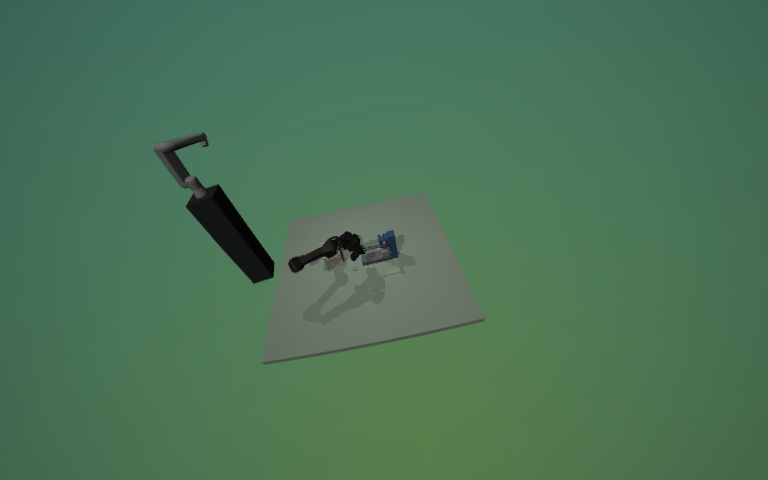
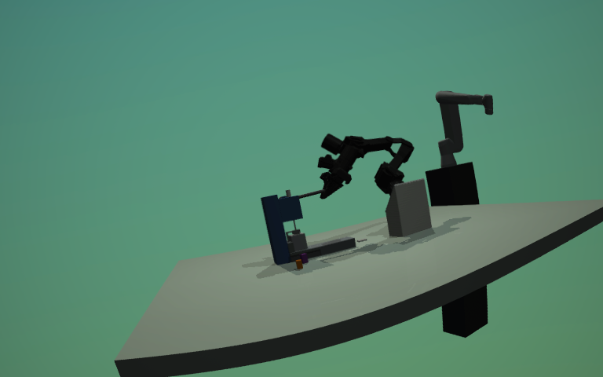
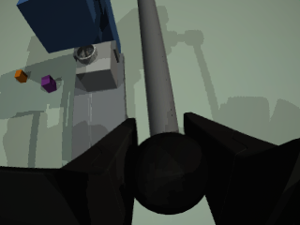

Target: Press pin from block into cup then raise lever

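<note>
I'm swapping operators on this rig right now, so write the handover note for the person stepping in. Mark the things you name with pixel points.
Gripper [image 2: 323,193] [image 3: 160,124]: shut on the lever's black ball knob [image 3: 170,173], at the end of the grey lever [image 2: 311,194] [image 3: 159,70].
Block: the grey block [image 2: 298,241] [image 3: 97,72] sits at the blue press [image 1: 390,243] [image 2: 272,228] [image 3: 63,23], below its head.
Done: block placed at the press, lever gripped.
Unclear: whether the pin is out or exactly under the punch; the cup can't be made out.
Left: finish the press stroke if needed, push the lever back up, then let go without moving the block.
Nearby: orange cube [image 2: 299,264] [image 3: 21,76] and purple cube [image 2: 304,258] [image 3: 49,83].
</note>
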